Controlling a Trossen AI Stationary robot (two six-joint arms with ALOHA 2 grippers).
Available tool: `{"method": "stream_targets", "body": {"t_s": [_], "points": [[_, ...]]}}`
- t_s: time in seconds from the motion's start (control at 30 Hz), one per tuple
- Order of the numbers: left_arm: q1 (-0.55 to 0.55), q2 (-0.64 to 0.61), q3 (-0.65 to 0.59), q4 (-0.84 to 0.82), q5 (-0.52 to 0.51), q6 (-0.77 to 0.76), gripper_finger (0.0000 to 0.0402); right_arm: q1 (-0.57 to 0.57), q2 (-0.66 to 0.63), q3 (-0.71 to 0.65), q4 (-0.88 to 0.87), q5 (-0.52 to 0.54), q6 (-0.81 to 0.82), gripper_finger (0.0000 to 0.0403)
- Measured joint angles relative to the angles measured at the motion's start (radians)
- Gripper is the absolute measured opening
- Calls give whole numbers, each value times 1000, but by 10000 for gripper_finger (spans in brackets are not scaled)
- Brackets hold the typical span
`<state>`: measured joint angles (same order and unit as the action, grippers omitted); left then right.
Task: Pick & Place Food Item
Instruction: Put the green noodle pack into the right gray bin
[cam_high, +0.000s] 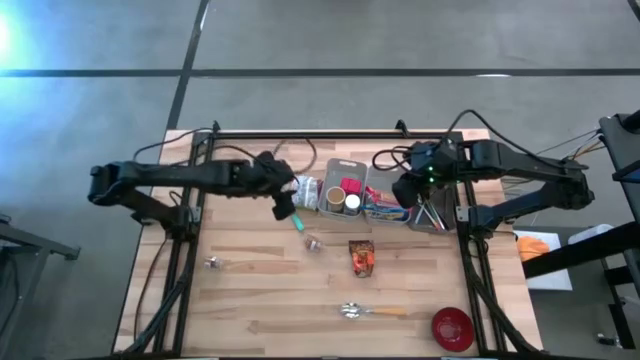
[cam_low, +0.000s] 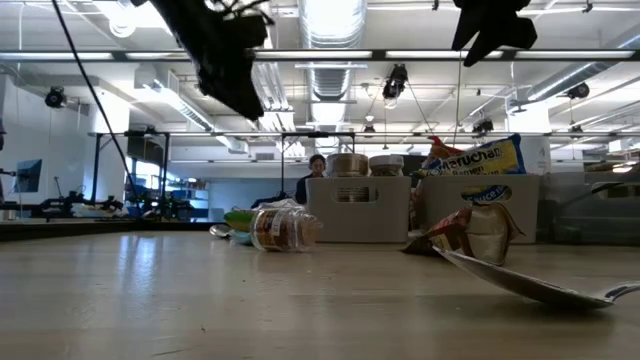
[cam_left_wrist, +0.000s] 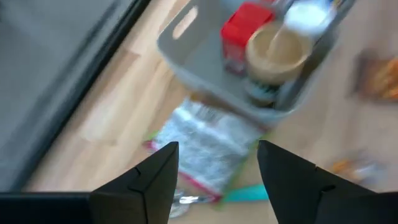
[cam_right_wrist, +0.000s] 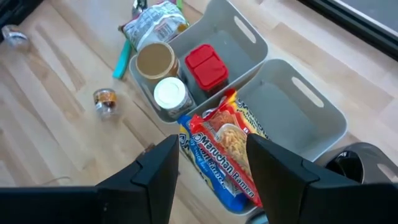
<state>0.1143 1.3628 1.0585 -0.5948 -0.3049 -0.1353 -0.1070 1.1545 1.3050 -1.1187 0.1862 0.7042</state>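
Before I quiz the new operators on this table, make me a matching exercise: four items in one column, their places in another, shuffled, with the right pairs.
Items
1. red bowl
2. ramen packet
3. red-lidded container
4. spoon

Places
A. in the grey bin alongside two round-lidded jars
B. in the neighbouring bin, under the right gripper
C. on the bare wood at the table's near right corner
D. lying flat on the table, just left of the bowl

Pairs: 1-C, 2-B, 3-A, 4-D
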Motion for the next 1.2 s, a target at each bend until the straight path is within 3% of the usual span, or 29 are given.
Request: {"method": "stream_targets", "body": {"t_s": [0.17,0.6,0.87,1.2], "points": [[-36,100,-30,22,-61,163,216,0,10,-3,0,0,-19,187],[-108,314,-34,56,-62,216,216,0,17,-5,0,0,-32,187],[-132,397,-34,98,-213,312,216,2,17,-6,-1,0,-35,187],[-131,460,-38,158,-212,315,216,23,16,-6,-5,-1,-38,187]]}}
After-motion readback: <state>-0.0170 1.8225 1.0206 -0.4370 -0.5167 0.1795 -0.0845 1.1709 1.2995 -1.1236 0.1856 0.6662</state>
